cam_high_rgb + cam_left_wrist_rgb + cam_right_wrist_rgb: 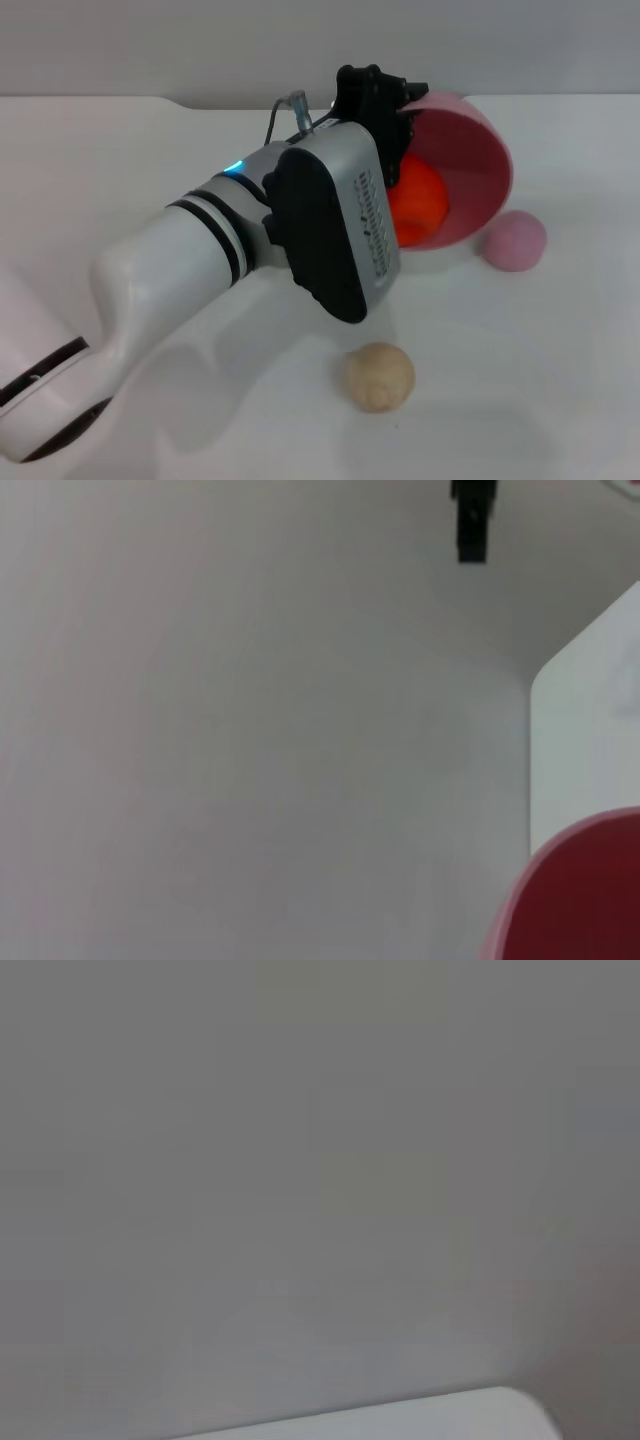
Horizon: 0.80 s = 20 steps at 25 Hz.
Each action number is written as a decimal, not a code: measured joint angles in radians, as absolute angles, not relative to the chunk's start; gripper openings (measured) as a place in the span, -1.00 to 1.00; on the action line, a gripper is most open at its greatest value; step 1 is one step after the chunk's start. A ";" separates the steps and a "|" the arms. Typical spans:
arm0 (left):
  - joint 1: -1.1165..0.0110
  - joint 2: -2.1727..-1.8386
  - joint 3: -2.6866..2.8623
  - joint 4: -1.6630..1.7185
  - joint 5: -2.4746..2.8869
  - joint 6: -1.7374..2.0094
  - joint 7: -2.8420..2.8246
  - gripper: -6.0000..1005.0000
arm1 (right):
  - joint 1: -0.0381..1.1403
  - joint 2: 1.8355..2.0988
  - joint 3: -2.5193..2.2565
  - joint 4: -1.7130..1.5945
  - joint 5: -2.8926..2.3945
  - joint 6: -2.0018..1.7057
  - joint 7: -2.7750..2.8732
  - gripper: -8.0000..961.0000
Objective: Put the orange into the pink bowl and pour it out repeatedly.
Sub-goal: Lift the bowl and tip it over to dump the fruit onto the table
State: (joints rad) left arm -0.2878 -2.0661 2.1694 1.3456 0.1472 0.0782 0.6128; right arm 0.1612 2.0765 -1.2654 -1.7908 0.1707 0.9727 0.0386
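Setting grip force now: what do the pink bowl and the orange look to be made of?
The pink bowl, tipped on its side at the left gripper, looks like hard glossy plastic, with smooth, thin walls. The orange inside it looks matte; its material can't be told from here, as the arm hides part of it.

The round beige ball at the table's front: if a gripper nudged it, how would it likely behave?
The round beige ball would probably roll freely, since it sits alone on the smooth white table. Its slightly lumpy, matte surface suggests something soft and light, so likely easy to grip.
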 joint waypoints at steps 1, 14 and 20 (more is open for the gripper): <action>-0.288 -2.066 2.169 1.346 0.147 0.078 0.613 -0.91 | 0.158 2.077 -1.249 -1.790 0.172 0.972 0.033 0.24; -0.294 -2.069 2.208 1.257 0.146 0.254 0.792 -0.91 | 0.164 2.077 -1.247 -1.754 0.175 0.966 0.009 0.24; -0.300 -2.069 2.208 1.241 0.147 0.275 0.804 -0.91 | 0.168 2.077 -1.252 -1.753 0.177 0.968 0.008 0.24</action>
